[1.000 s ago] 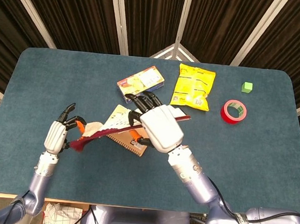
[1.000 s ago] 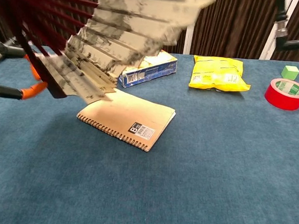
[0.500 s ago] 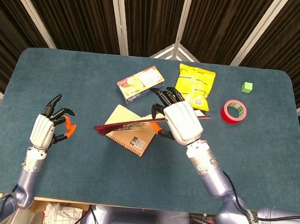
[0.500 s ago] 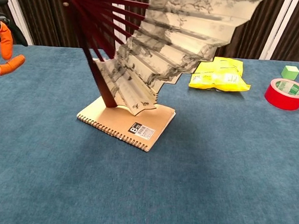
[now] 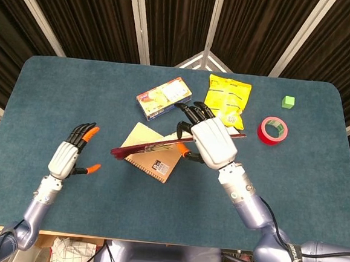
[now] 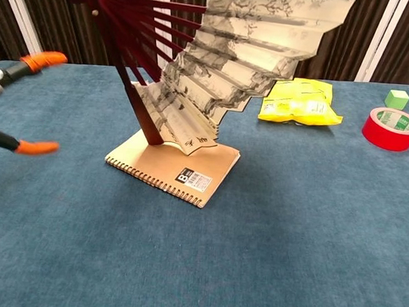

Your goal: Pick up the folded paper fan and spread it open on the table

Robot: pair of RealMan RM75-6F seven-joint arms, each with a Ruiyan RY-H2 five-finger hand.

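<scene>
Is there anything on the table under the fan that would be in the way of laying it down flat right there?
Yes. The spiral notebook lies directly beneath the paper fan, which the right hand holds spread open above it. The left hand is off to the side, open. Bare table lies just in front of the notebook.

We see a blue felt-topped table (image 5: 317, 178) with rounded corners, dark pleated curtains (image 5: 93, 15) behind, crossed by pale slanted struts (image 5: 139, 22).

Notebook (image 6: 172, 164) label: large "B" readable; remaining print illegible.
</scene>
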